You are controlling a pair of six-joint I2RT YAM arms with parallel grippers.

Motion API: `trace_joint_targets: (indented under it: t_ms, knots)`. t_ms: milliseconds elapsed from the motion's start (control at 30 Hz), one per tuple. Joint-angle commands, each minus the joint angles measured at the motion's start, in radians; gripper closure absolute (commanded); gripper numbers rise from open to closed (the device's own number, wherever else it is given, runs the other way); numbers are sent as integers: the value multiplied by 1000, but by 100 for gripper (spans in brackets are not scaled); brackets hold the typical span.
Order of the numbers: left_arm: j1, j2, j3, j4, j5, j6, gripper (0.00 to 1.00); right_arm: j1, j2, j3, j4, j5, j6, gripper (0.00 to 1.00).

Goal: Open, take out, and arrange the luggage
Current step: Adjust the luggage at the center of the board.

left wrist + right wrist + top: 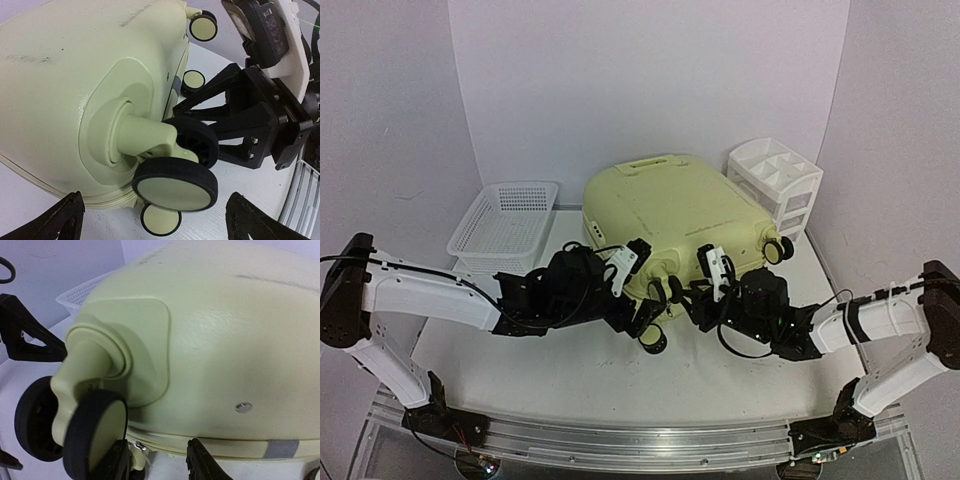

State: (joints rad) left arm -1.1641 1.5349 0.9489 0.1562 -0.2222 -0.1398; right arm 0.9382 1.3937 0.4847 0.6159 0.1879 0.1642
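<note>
Luggage (680, 210) is laid flat and shut on the table (560, 375). It is placed mid-scene in the top view, pushed toward 12 o'clock. Carry handle (645, 163) is seen at its 12 o'clock end. The wheeled end is turned to 6 o'clock, toward the arm bases. One corner wheel (779, 250) is exposed at the shell's 4 o'clock corner.

Mesh basket (505, 225) is set at 9 o'clock of the luggage, close beside it. Drawer organizer (775, 185) is set at 2 o'clock, near the shell.

Left gripper (645, 318) is brought in at the 6 o'clock edge of the shell. Its fingers (60, 220) are spread wide. A caster wheel (175, 185) is framed between them in the left wrist view. No contact with either finger is seen and nothing is pinched.

Right gripper (692, 303) is positioned just at 3 o'clock of the left one, at the same wheeled edge. Its fingers (117, 462) are roughly half closed, with a clear gap between them. They are in front of the shell's wheeled face. The same caster (95, 435) is seen at 10 o'clock of them, just beside one finger. A small metal part is glimpsed in the gap but is too small to identify. Whether anything is pinched cannot be told.
</note>
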Motion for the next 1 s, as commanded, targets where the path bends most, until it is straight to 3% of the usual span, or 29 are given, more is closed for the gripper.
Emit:
trace_joint_targets:
  t_ms: [0, 267, 533, 833, 967]
  knots:
    - [-11, -14, 19, 61, -20, -21, 0, -1, 39, 77, 15, -146, -8, 62]
    - [-23, 25, 65, 64, -44, 5, 1, -1, 41, 77, 24, -182, -1, 63]
    - [-23, 21, 82, 63, -120, 129, 15, -1, 42, 81, 25, -181, 7, 63]
    - [-23, 53, 144, 63, -113, 138, 9, -1, 56, 94, 32, -232, 21, 64]
    - [-22, 23, 124, 64, -31, 235, 3, -1, 39, 104, 24, -237, 26, 64]
